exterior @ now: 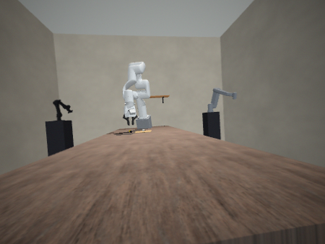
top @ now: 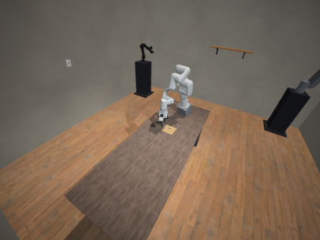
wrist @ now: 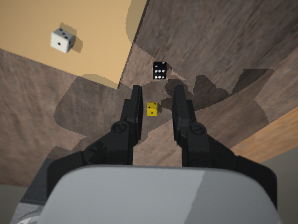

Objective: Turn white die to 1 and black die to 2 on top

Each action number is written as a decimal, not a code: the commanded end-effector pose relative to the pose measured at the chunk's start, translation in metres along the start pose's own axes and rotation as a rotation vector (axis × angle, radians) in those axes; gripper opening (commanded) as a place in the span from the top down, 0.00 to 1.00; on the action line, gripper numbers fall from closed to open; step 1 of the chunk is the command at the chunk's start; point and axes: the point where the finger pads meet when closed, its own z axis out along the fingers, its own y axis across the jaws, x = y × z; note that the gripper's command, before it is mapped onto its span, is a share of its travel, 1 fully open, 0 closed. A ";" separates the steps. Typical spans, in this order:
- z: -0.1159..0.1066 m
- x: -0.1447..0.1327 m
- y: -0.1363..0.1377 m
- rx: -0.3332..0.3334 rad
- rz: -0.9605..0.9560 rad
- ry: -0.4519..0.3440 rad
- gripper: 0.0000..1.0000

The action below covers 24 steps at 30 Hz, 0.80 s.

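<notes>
The gripper (top: 162, 124) (exterior: 130, 124) (wrist: 158, 89) hangs above the table with its fingers partly apart and nothing held. The yellow die (wrist: 152, 109) lies on the table below, seen through the finger gap in the wrist view; its upper visible face shows 2, its lower one 1. The black die (wrist: 159, 70) lies on the table beyond the fingertips, off the mat; its lower visible face shows 6, its upper one seems to show 2. The white die (top: 170, 128) (wrist: 62, 40) lies on the tan mat (top: 171, 131) (wrist: 25, 35), showing 1 and a darker face with several pips. The dice's top faces are hard to tell.
The long brown table (top: 142, 170) (exterior: 162, 180) carries the arm's grey base (top: 184, 109) (exterior: 144, 122) behind the mat. Two other arms stand on black pedestals (top: 143, 78) (top: 286, 111) away from the table. The gripper's shadow falls around the black and yellow dice.
</notes>
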 end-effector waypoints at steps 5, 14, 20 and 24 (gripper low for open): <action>0.008 0.001 0.001 -0.002 0.000 0.003 0.69; 0.022 0.001 0.001 -0.002 0.000 0.003 0.69; 0.028 0.001 0.002 -0.002 0.000 0.003 0.69; 0.034 0.001 0.002 -0.002 0.000 0.003 0.69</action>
